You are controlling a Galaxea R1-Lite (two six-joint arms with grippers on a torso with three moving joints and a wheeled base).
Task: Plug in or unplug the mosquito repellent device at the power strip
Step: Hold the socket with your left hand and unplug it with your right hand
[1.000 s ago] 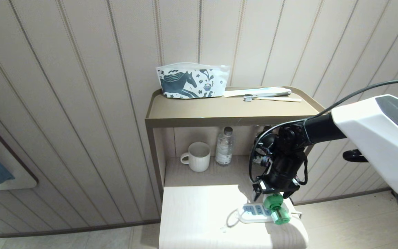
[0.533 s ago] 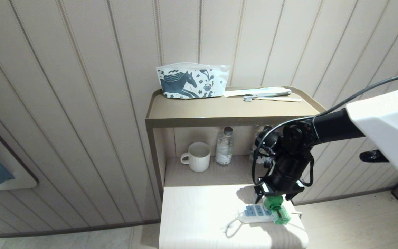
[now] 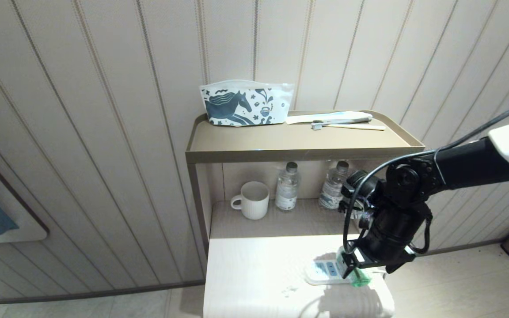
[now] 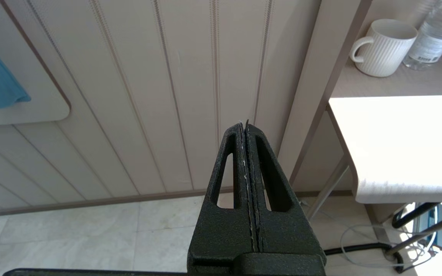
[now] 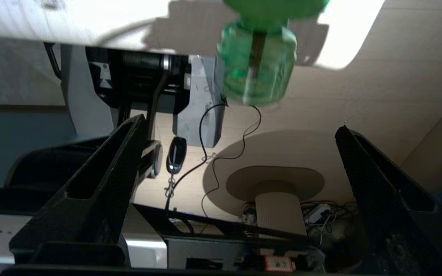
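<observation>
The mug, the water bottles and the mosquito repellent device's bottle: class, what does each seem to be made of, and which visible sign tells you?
Mug: probably glazed ceramic; white, opaque, ribbed wall.
Water bottles: thin clear plastic, likely; see-through with paper labels.
Mosquito repellent device: its bottle is translucent green, glossy, plastic or glass; a dark wick shows through.

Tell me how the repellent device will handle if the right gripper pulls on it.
The repellent device looks small and plastic, so probably light. Its rounded green bottle may slip between the fingers. The power strip lies loose at the table edge, so it may lift along.
</observation>
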